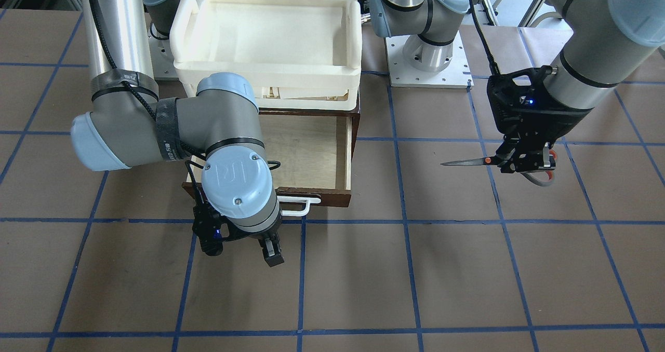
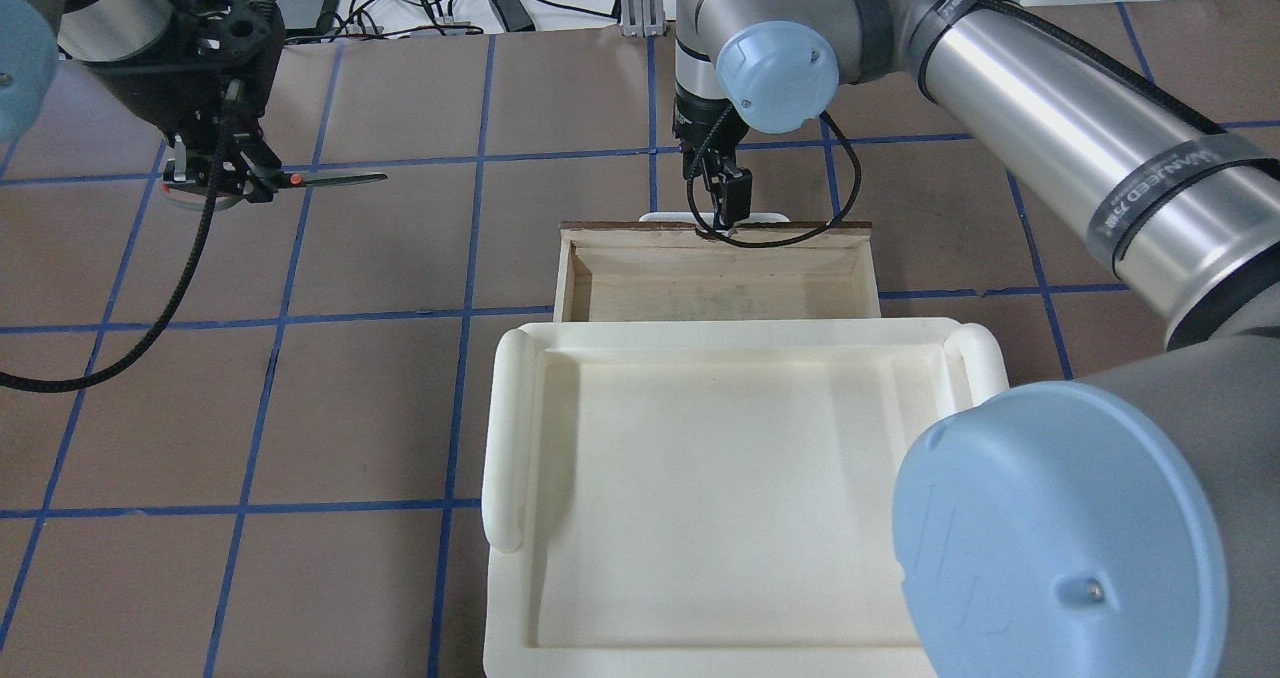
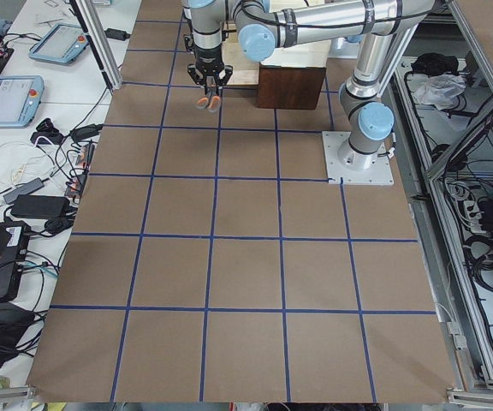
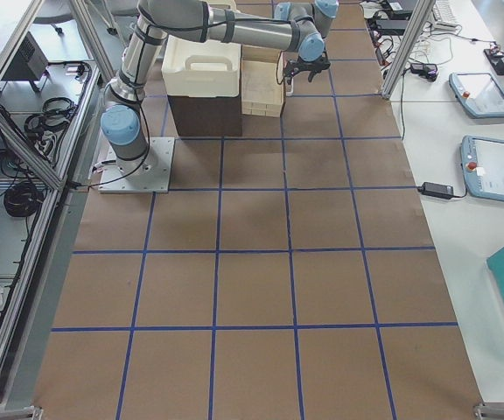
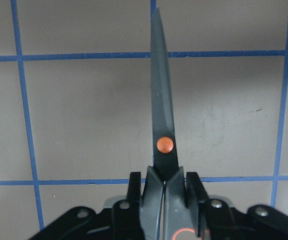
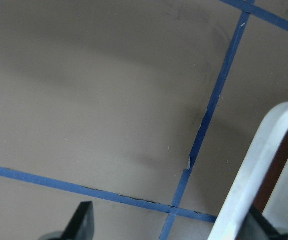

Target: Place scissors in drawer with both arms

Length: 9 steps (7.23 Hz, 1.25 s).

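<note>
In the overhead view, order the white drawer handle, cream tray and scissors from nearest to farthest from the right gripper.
1. White drawer handle, right at the right gripper.
2. Cream tray, nearer the robot.
3. Scissors, far left, in the left gripper.

Left arm [image 1: 587, 66] comes in high with the wrist bent down. Left tool [image 1: 511, 162] points downward, fingers clamped tight on the scissors [image 1: 470, 161] just behind the pivot, with the blades level and sticking out sideways. Right arm [image 1: 130, 129] is stretched forward, forearm roughly level, last wrist joint turned down. Right tool [image 1: 241, 248] points down with its fingers [image 1: 273, 253] spread apart. A blue light is lit on both tools.
</note>
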Each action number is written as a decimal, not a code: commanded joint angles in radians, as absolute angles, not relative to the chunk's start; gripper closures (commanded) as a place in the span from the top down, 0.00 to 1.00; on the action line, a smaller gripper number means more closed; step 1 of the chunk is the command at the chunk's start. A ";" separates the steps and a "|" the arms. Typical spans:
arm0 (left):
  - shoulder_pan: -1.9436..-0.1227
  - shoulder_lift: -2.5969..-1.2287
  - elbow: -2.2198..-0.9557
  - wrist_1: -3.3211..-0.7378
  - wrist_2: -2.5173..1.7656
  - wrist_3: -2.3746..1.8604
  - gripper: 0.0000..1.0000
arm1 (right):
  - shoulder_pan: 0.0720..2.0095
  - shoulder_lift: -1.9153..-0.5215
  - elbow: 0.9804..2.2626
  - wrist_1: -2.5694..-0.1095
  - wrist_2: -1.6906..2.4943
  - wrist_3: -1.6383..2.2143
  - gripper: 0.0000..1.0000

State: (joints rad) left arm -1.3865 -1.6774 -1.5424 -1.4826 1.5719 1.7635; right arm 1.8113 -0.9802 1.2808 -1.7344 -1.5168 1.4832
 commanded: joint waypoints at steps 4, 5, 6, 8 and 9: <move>-1.385 -1.678 -1.542 -1.480 1.574 1.773 0.00 | 1.798 -0.963 1.247 -1.735 -1.514 1.474 1.00; -1.385 -1.681 -1.542 -1.480 1.572 1.773 0.00 | 1.796 -0.962 1.240 -1.735 -1.516 1.473 1.00; -1.385 -1.681 -1.540 -1.480 1.574 1.772 0.00 | 1.796 -0.963 1.239 -1.733 -1.517 1.473 1.00; -1.388 -1.678 -1.542 -1.485 1.559 1.764 0.00 | 1.796 -0.977 1.239 -1.726 -1.519 1.473 1.00; -1.425 -1.684 -1.542 -1.489 1.562 1.763 0.00 | 1.795 -1.015 1.241 -1.720 -1.517 1.473 1.00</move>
State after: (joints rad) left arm -1.3955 -1.6808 -1.5410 -1.4847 1.5639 1.7650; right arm 1.7958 -0.9811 1.2400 -1.7270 -1.5177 1.4723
